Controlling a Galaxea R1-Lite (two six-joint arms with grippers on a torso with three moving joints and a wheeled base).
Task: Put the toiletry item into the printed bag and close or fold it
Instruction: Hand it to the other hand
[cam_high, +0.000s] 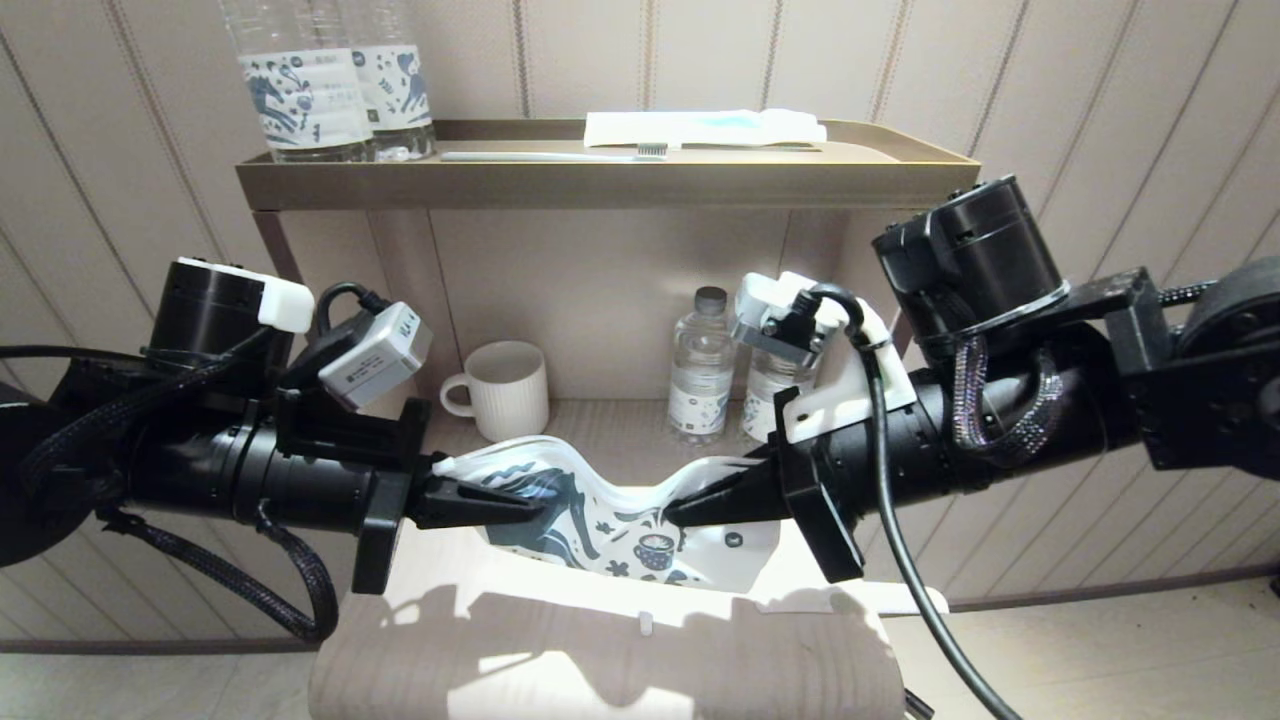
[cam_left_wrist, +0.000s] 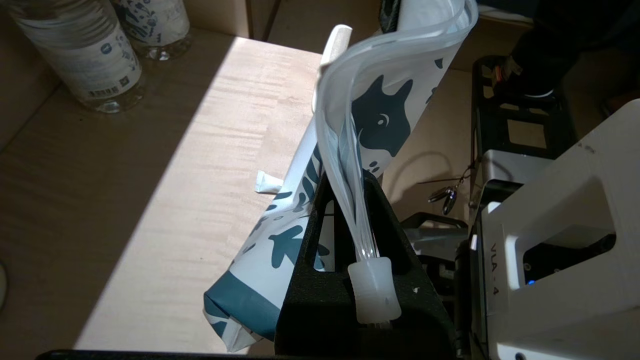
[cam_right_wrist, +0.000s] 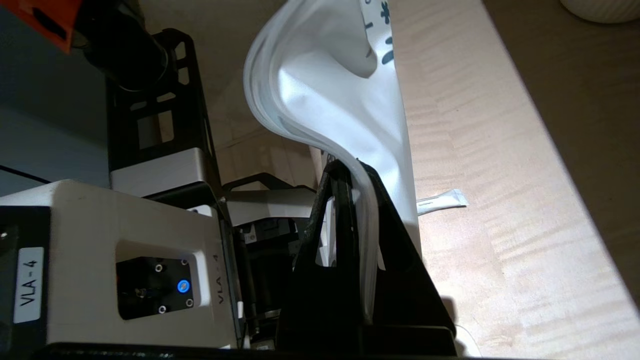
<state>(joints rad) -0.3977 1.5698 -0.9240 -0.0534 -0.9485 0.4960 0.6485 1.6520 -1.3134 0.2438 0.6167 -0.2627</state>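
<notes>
A: Obs., going left to right across the head view. Left gripper (cam_high: 540, 503) at left-centre, clenched on the left end of the printed bag (cam_high: 610, 520); the zip strip runs between its jaws, slider (cam_left_wrist: 374, 292) sitting just outside them. Right gripper (cam_high: 672, 515) at centre-right, clenched on the other end of the same strip. The bag hangs between the two, sagging in the middle, over the pale surface (cam_high: 560, 640).

B: Risk?

A: My judgement: the strip bows between the grips, so the mouth may not seal along its length if the two ends are not drawn apart evenly. Pull too hard and one end could slip out of a jaw, and the bag would swing down from the other gripper. If the mouth gapes while tilted, anything inside could slide out.

B: Contents. Is the toiletry item in it?

A: Cannot confirm. In the left wrist view a narrow white stick with a rounded tip (cam_left_wrist: 336, 42) shows at the bag's far upper edge; whether it is inside or behind the pouch I cannot tell. Also a small white sachet (cam_left_wrist: 267, 181) lying on the surface just beside the bag's lower edge, outside it.

B: Other containers?

A: Top shelf tray (cam_high: 600, 180), upper frame: two water bottles (cam_high: 330, 80) at left, a toothbrush (cam_high: 555, 155), a white packet (cam_high: 700, 127) at right. Lower shelf: a ribbed mug (cam_high: 508, 388), contents not visible, then two small bottles (cam_high: 702, 365).
</notes>
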